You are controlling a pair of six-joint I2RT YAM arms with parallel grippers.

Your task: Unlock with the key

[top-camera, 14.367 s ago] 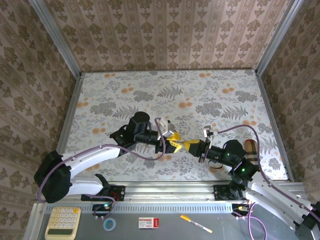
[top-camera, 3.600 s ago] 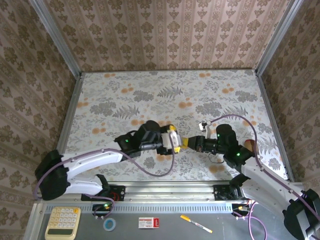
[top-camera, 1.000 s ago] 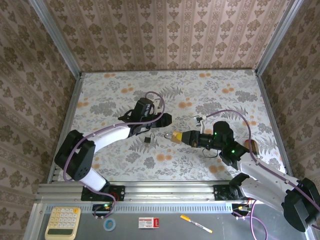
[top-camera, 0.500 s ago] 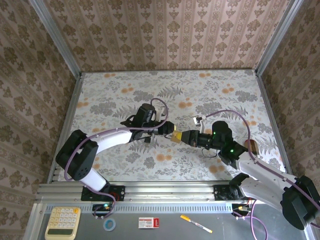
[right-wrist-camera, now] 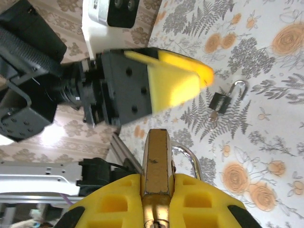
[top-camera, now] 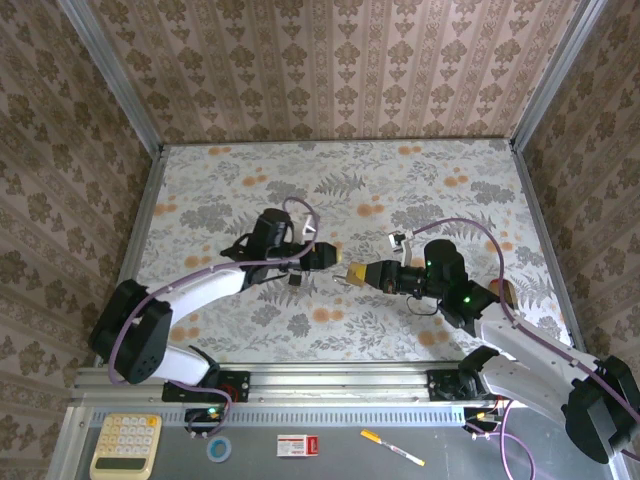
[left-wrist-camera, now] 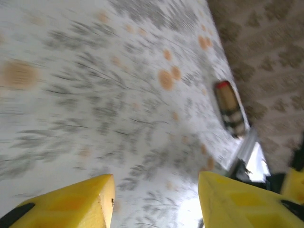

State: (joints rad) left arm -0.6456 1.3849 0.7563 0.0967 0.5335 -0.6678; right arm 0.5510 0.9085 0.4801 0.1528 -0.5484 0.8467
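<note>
R pincer grips padlock, L pincer empty

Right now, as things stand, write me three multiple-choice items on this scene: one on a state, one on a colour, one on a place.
1. The left gripper is: A) open and empty B) clamped shut C) shut on a cloth
2. The padlock in the right gripper is: A) red B) brass C) blue
3. The key is: A) in the left gripper B) in the padlock C) on the table

Answers: 1 A, its yellow fingers stand apart with nothing between them. 2 B, the body clamped between the right fingers is brass-coloured. 3 C, it lies on the flowered surface, apart from both grippers.
</note>
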